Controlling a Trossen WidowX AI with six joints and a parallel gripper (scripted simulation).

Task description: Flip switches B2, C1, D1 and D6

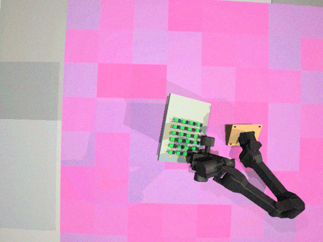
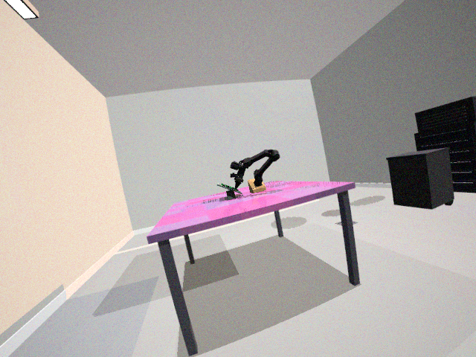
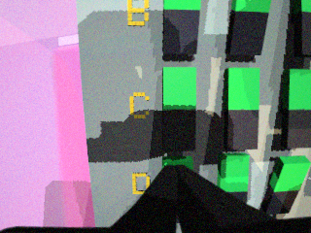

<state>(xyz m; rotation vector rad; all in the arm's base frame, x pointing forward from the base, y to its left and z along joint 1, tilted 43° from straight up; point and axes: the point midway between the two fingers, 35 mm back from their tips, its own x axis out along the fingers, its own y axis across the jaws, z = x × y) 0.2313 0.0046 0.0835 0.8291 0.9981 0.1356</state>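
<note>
The pale switch panel (image 1: 190, 107) (image 3: 112, 87) lies tilted on the pink table (image 2: 291, 193); it carries a grid of green-and-black rocker switches. In the wrist view the yellow row letters C (image 3: 139, 106) and D (image 3: 140, 183) show at the panel's left edge. Switch C1 (image 3: 179, 107) has its green half far and its dark half near. Only a green sliver of switch D1 (image 3: 177, 160) shows, just past my fingertips. My gripper (image 3: 173, 174) (image 1: 193, 154) (image 2: 235, 182) is shut and empty, with its tip right at D1 at the panel's near corner. I cannot tell whether it touches.
Switches D2 (image 3: 234, 171) and D3 (image 3: 291, 176) stand just right of the fingertips. The arm's tan base block (image 1: 233, 133) (image 2: 256, 187) sits beside the panel. A dark cabinet (image 2: 421, 176) stands on the floor far from the table.
</note>
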